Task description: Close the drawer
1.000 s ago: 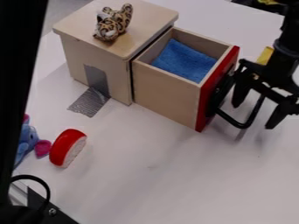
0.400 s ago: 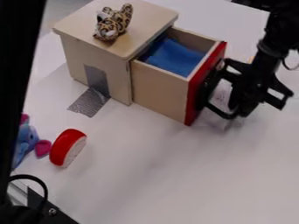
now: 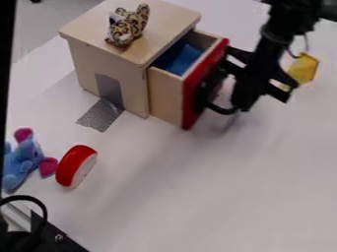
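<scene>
Although the drawer (image 3: 166, 96) sits in the right-hand side of the wooden cabinet (image 3: 131, 81), near the counter's (image 3: 197, 197) upper left edge, part of it sticks out, so the closing looks unfinished. The pincer (image 3: 243, 101) is just beside the red front (image 3: 201, 81), by the black handle (image 3: 221, 109); I cannot tell whether it is apart or together, nor whether it presses on the front. The likeliest trouble is a push off to one side, which could twist the drawer in its opening and jam it. If the pincer snags the handle, backing away could drag the drawer open again. Too hard a shove might slide the cabinet toward that upper left edge and topple the spotted toy (image 3: 128, 27) on its top. The blue cloth (image 3: 181, 59) inside could also catch if a fold rises above the drawer's walls. Counted up, there is one cabinet, one drawer with one handle, one cloth, one spotted toy, one grey strip (image 3: 100, 115) at the cabinet's foot, one red and white round piece (image 3: 76, 166), one blue toy (image 3: 25, 158) toward the counter's lower left edge, and one yellow object (image 3: 304, 68) beyond the pincer.
</scene>
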Tool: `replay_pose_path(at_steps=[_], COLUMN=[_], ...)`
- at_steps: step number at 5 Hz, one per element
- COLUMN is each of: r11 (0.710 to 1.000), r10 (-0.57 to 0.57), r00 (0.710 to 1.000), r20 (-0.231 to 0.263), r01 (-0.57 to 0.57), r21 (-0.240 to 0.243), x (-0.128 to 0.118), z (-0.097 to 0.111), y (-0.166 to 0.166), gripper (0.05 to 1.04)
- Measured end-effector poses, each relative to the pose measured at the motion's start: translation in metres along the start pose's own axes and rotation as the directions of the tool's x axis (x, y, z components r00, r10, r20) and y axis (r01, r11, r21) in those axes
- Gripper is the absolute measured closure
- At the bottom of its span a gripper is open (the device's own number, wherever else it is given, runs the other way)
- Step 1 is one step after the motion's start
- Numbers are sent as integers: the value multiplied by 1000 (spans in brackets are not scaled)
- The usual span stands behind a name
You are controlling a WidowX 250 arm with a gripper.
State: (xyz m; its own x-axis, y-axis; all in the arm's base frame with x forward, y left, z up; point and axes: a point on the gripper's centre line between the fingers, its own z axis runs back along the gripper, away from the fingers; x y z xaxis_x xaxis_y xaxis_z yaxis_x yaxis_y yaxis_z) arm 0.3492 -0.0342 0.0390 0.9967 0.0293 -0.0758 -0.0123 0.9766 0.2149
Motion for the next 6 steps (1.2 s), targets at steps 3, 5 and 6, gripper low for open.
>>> replay_pose_path(at_steps=[3,5,6], r11=[1000,997,992], r10=[13,10,-23], r00=[999,999,995], r20=[-39,51,101], r01=[-12,-6,35], r21=[27,-83,-122], x=[-9,-6,-2], z=[-23,30,62], y=[50,36,19], gripper=[946,409,133])
